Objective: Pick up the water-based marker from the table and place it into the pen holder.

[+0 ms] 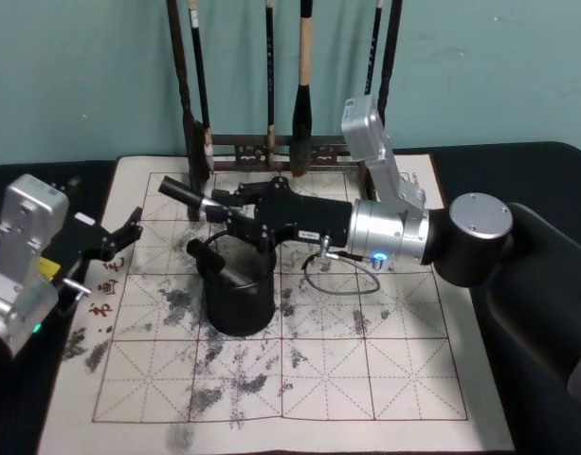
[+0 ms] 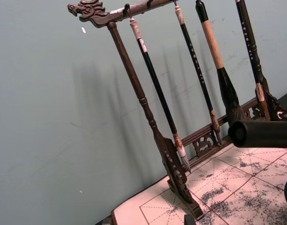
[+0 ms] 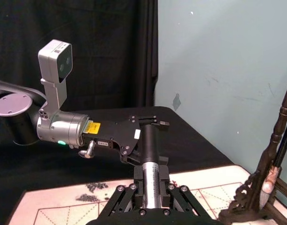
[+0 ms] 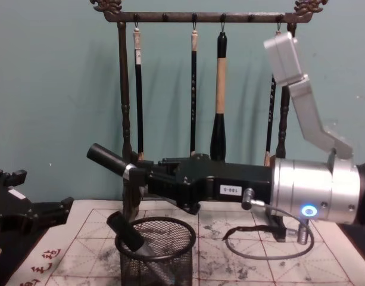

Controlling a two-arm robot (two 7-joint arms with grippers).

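Carrying the marker over the pen holder with the right gripper, fingers clamped on its barrel, tip needing to tilt down into the cup before letting go, left gripper parked open off to the side.

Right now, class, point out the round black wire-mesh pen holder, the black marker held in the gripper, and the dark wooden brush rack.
Pen holder (image 4: 155,249): chest view, mesh wall.
Marker (image 4: 106,158): chest view, black cap end.
Brush rack (image 4: 200,16): chest view, top bar.
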